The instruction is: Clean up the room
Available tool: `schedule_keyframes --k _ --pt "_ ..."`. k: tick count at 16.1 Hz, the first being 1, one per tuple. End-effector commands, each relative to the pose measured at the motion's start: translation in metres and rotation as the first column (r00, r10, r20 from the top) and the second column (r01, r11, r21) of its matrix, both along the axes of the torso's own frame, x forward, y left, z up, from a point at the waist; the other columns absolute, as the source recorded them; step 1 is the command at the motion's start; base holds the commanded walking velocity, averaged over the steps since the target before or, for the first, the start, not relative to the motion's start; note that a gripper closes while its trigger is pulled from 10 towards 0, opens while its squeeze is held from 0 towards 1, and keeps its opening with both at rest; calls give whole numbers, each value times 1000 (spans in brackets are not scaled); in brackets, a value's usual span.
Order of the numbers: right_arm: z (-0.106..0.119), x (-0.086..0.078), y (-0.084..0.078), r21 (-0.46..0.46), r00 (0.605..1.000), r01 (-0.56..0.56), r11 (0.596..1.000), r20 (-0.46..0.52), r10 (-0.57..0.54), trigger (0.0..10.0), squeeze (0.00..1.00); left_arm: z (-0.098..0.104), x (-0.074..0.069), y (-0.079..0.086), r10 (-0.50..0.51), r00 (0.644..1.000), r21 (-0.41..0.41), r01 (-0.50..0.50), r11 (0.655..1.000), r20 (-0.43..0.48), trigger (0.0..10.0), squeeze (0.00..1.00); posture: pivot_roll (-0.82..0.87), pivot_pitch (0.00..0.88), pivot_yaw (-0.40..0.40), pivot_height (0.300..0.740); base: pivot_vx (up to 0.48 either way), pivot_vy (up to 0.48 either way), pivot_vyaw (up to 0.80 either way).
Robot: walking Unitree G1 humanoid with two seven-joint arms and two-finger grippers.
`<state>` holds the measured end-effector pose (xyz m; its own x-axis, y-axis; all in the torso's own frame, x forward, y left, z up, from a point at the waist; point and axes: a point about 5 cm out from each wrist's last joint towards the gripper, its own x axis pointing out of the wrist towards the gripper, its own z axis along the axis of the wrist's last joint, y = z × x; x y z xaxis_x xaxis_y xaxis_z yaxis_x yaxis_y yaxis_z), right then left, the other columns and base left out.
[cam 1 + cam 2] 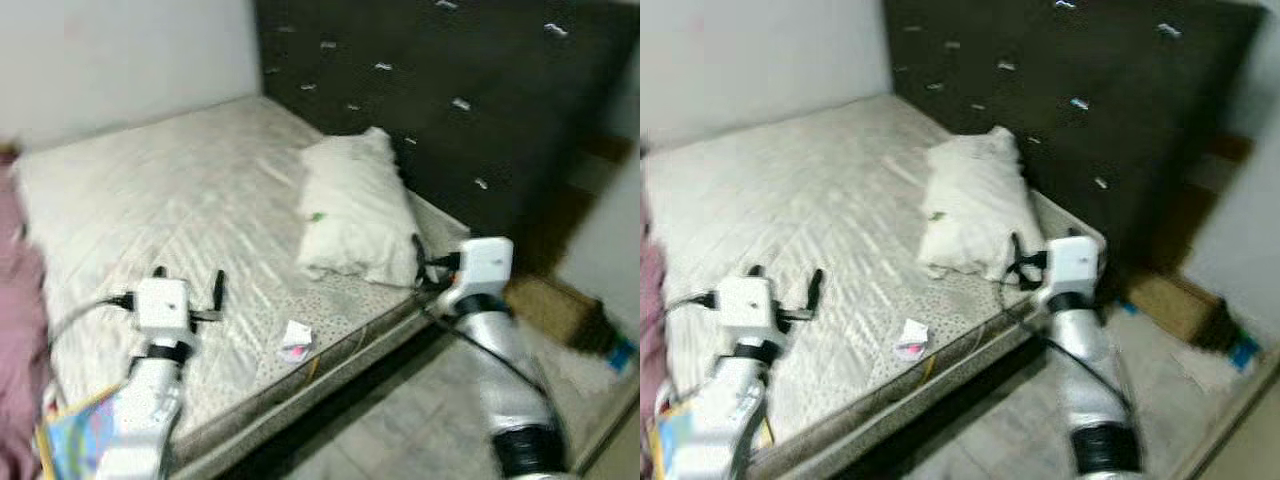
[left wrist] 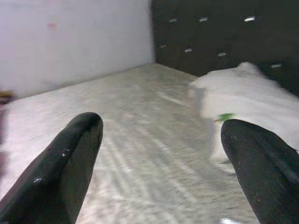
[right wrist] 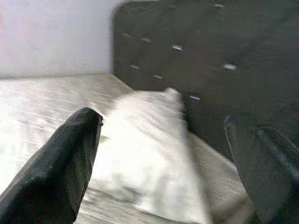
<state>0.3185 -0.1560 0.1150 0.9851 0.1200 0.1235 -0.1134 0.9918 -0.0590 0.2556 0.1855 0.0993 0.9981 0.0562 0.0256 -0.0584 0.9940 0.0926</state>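
Bed (image 1: 150,200) comes first by size: a bare quilted mattress running ahead of both sets of fingers to a dark tufted headboard (image 1: 450,90). A white pillow (image 1: 355,210) lies askew near that headboard, just ahead of the right gripper (image 1: 418,262) and well off to the right of the left gripper (image 1: 188,285). Its crooked lie suggests it was dropped there rather than set in place, so it probably wants straightening.

Both arms reach out over the near edge of the mattress, apparently poised to pick things up. The left fingers (image 2: 70,158) are spread wide with nothing between them, and the right fingers (image 3: 65,163) are likewise apart and empty.

A pink cloth (image 1: 20,330) lies on the bed, outboard of the left fingers, and a cardboard box (image 1: 550,305) sits on the floor beyond the right arm.

Smallest are the scraps. A crumpled white-and-pink wrapper (image 1: 297,340) rests on the mattress near its edge, between the two grippers and nearer than the fingertips. A tiny green scrap (image 2: 226,116) lies on the pillow. The left wrist view shows it more plainly than the blurred head views, while the head views place the wrapper, which the wrist views leave unclear.
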Motion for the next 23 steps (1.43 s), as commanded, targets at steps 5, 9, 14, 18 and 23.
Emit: schedule_keyframes --k 5,9,14,18,23 --pt "-1 -4 -4 17 1000 -8 1000 -20 9 10000 1000 28 10 12 73 993 20 -75 997 89 10000 0 21 0 -47 740 0 0 783" --pt "7 -1 5 8 999 -49 999 -5 49 10000 1000 35 8 -1 44 994 -16 -43 999 105 10000 0 16 0 -59 740 0 0 769" --pt "5 -7 3 -8 999 -43 999 -16 43 10000 1000 30 12 -4 30 996 -43 -27 999 82 10000 0 -23 9 -67 740 0 0 776" --pt "6 -8 2 -29 998 -54 998 -28 53 10000 0 32 10 -3 27 996 -73 -21 997 84 10000 0 -34 33 -82 740 0 0 136" --pt "7 -9 5 -36 997 -71 997 -34 70 10000 0 32 6 -10 8 996 -95 1 995 93 10000 0 -35 43 -90 740 252 0 0"
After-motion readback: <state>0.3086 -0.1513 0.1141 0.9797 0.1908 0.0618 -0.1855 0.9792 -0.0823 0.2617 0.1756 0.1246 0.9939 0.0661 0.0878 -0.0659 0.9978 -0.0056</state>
